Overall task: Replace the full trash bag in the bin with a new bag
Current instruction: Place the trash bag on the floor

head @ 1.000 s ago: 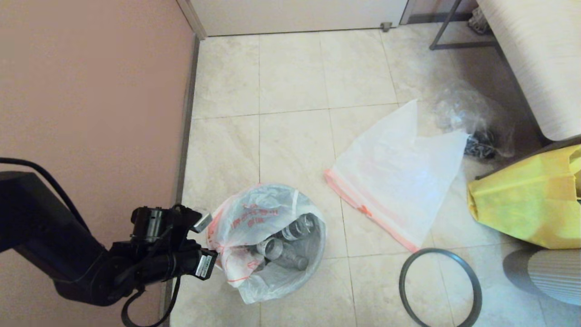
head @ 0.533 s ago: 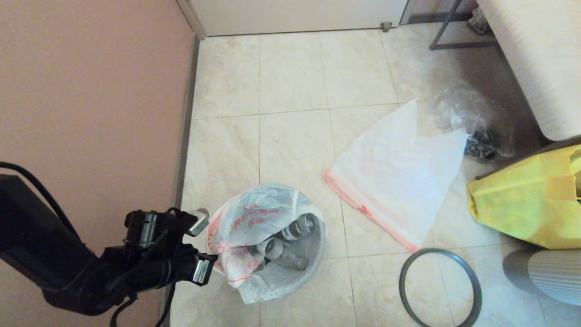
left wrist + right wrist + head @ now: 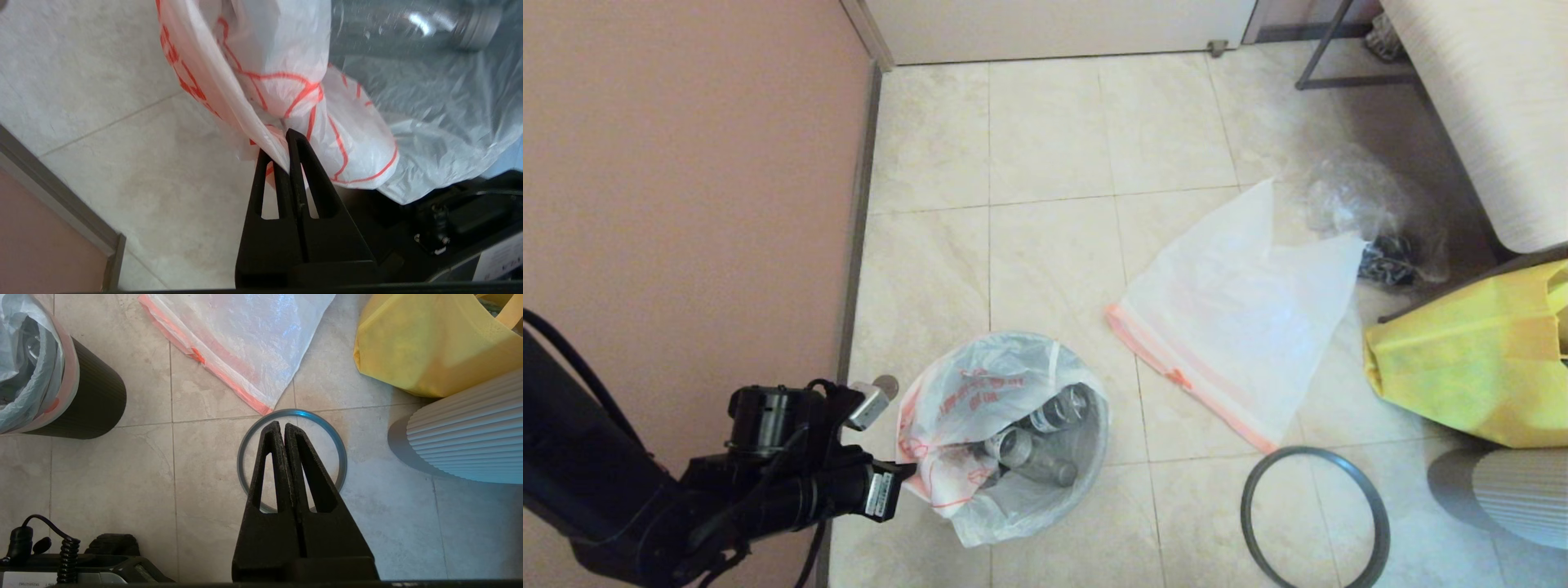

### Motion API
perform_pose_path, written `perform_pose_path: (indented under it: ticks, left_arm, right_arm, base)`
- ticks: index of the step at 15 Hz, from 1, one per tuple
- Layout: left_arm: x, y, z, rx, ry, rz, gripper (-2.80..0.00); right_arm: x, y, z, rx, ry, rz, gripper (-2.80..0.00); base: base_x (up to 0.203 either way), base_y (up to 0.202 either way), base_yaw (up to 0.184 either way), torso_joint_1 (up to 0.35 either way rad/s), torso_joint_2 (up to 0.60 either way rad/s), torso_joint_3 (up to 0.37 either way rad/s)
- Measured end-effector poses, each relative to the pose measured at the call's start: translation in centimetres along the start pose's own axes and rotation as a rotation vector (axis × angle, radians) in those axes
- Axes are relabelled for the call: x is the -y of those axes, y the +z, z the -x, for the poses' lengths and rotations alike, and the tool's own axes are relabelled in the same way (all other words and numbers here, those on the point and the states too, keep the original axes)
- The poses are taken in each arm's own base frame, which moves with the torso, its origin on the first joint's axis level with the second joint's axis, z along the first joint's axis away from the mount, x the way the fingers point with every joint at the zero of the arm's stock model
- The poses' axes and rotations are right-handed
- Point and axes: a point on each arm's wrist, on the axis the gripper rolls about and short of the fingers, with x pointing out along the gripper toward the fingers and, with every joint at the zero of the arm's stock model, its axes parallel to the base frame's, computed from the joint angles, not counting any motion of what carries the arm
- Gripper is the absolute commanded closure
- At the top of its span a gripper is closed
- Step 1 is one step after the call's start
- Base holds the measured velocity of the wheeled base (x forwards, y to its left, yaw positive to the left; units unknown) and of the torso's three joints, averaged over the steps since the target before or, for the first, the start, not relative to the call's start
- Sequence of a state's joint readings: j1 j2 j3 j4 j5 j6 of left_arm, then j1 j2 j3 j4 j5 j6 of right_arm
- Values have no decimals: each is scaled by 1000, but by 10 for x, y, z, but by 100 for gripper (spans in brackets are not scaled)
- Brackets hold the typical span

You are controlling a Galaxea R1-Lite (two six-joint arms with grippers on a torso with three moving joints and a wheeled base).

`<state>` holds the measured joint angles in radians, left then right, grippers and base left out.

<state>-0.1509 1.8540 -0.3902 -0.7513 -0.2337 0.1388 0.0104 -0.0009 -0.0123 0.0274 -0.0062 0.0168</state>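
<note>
- Left arm reaches in low from the wall side, gripper pointing nearly straight down at the bin's rim.
- Left gripper (image 3: 286, 147) is at the bin's wall-side rim, jaws pinched tight on a fold of the full trash bag (image 3: 980, 400).
- Full trash bag sits in the bin, bottles (image 3: 1033, 453) visible inside, edge draped over the rim.
- New bag (image 3: 1241, 318) lies flat on the floor tiles, right of the bin.
- Grey hoop (image 3: 1315, 518) lies on the floor near the new bag's corner.
- Right gripper (image 3: 284, 435) hangs parked above the hoop, jaws together, holding nothing.
</note>
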Motion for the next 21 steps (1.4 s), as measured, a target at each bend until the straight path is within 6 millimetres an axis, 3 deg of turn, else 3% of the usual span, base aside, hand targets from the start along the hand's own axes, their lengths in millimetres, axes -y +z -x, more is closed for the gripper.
perform_pose_path:
  ticks: [12,21]
  left_arm:
    - [-4,-8,11,30,-163,63,0]
    - [-11,-12,-3,36,-300,86,0]
  right_arm:
    - [0,0,0,0,0,0,0]
    - [0,0,0,0,0,0,0]
  base:
    - [0,0,0,0,0,0]
    - [0,0,0,0,0,0]
